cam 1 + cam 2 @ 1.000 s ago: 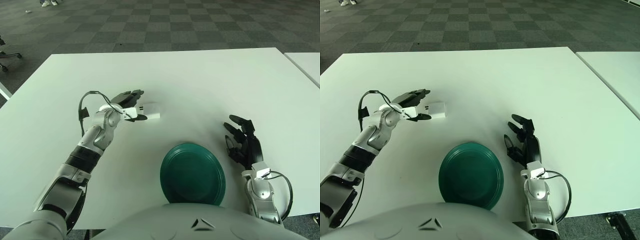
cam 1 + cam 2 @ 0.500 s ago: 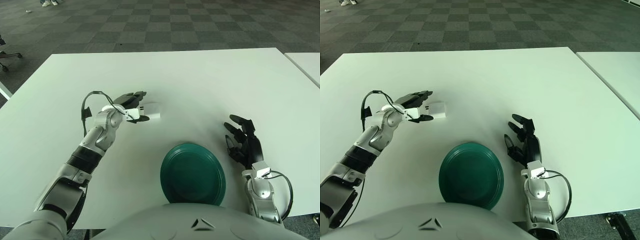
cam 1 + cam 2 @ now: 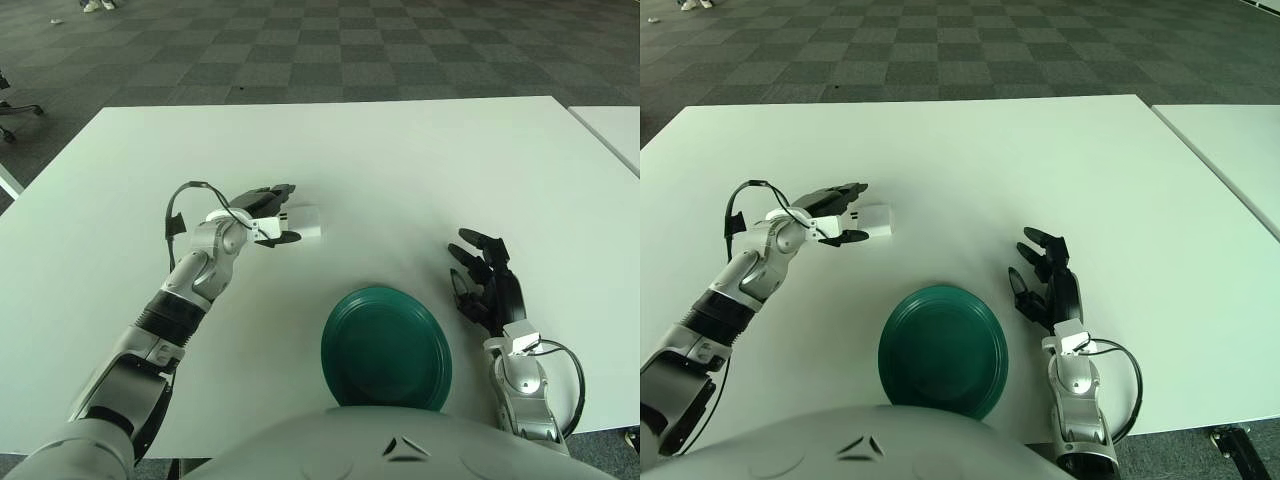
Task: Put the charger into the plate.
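Nearest us we note the dark green plate [image 3: 386,347] on the white table [image 3: 420,160], with the right hand [image 3: 488,285] just right of it, fingers spread and holding nothing. Farther back and to the left, the left hand [image 3: 262,212] has its fingers open at the near end of the white charger [image 3: 305,223], well apart from the plate.

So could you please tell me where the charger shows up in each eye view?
Left eye view: charger left of centre, at the left hand fingertips.
Right eye view: charger further left, again at the left hand's fingertips.
Shared landmark: the plate, nearer the robot and to the charger's right.
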Robot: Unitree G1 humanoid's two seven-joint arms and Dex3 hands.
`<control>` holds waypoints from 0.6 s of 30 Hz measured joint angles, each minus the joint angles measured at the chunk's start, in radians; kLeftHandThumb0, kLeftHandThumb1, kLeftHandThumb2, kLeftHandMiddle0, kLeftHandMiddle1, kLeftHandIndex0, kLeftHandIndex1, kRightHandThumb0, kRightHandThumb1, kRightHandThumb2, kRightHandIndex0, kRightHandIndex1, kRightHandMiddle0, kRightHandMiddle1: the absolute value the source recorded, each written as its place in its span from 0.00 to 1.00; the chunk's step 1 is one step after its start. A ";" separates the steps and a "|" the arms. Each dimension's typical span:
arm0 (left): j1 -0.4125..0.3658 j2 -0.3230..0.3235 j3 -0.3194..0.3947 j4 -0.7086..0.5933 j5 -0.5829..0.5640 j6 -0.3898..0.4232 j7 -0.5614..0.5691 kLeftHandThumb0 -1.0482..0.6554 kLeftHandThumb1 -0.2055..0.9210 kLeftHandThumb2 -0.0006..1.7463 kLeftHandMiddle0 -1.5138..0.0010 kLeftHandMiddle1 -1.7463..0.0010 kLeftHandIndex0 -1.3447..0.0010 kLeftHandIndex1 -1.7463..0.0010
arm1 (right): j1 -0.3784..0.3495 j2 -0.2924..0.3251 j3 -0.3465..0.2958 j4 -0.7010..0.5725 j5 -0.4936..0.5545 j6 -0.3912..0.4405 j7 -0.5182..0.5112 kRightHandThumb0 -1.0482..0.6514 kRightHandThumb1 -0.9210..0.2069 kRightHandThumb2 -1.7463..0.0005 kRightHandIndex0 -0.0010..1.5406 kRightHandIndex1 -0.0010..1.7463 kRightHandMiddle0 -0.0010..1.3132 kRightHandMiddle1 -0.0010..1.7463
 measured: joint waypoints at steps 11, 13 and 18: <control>-0.034 -0.011 -0.026 0.078 0.002 -0.011 0.011 0.00 1.00 0.30 0.85 0.98 1.00 0.77 | -0.002 -0.001 0.000 0.006 0.003 -0.003 0.001 0.31 0.00 0.72 0.25 0.18 0.00 0.53; -0.036 -0.012 -0.032 0.091 0.002 -0.014 0.013 0.00 1.00 0.32 0.83 0.97 1.00 0.74 | -0.002 -0.001 0.000 0.006 0.003 -0.003 0.001 0.31 0.01 0.72 0.25 0.18 0.00 0.53; -0.042 -0.018 -0.044 0.118 0.003 -0.021 0.020 0.00 1.00 0.35 0.80 0.96 1.00 0.68 | -0.002 -0.001 -0.001 0.006 0.003 -0.005 -0.002 0.30 0.00 0.72 0.25 0.19 0.00 0.54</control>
